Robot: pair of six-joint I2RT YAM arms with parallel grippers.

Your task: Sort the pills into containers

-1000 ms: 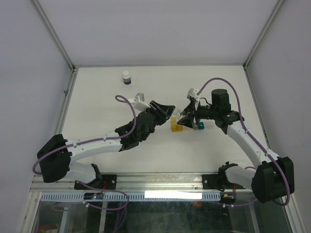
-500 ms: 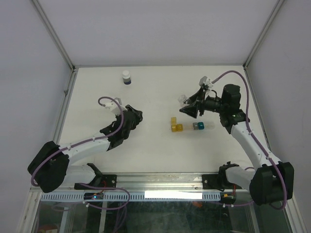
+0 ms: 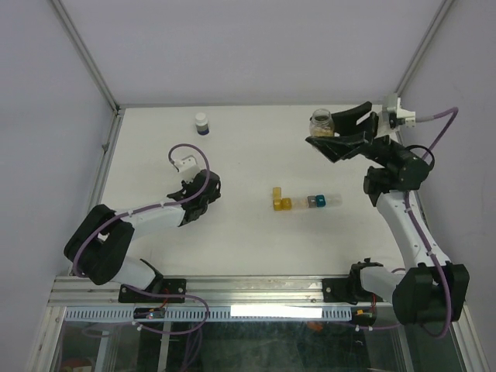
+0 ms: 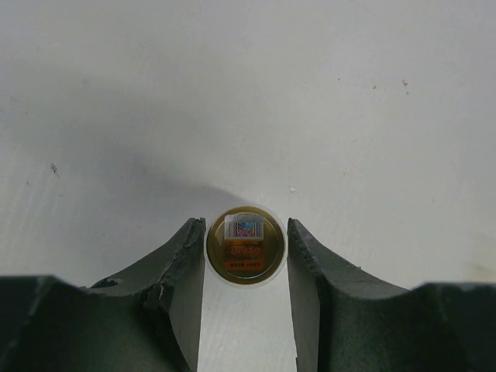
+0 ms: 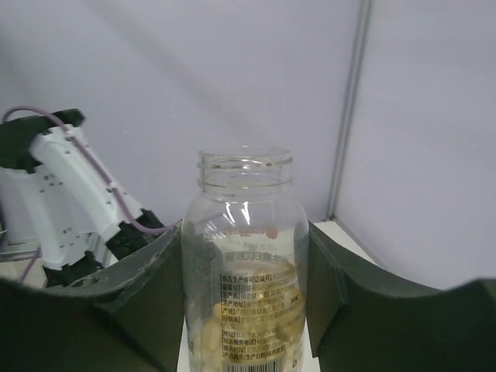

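The containers [image 3: 301, 201] lie on the white table [image 3: 248, 240] as a short strip, with the yellow end on the left and the teal and clear parts to the right. Neither arm touches the strip.

The right gripper [image 3: 328, 129] is up behind the strip and a little to its right, well apart from it. Its fingers [image 5: 139, 287] press from both sides on a glass jar [image 5: 246, 256], which is upright. The mouth of the jar is open and it has no lid on. Pale yellow pills [image 5: 209, 337] lie in the lower part of the jar, behind a printed label.

The left gripper [image 4: 245, 232] is to the left of the strip, also well apart, and low over the table. It pinches a small round gold lid [image 4: 245, 245] between its two fingers. The top of the lid has a sticker with a barcode.

A small bottle [image 3: 201, 123] with a white cap stands far behind the strip, to the left.
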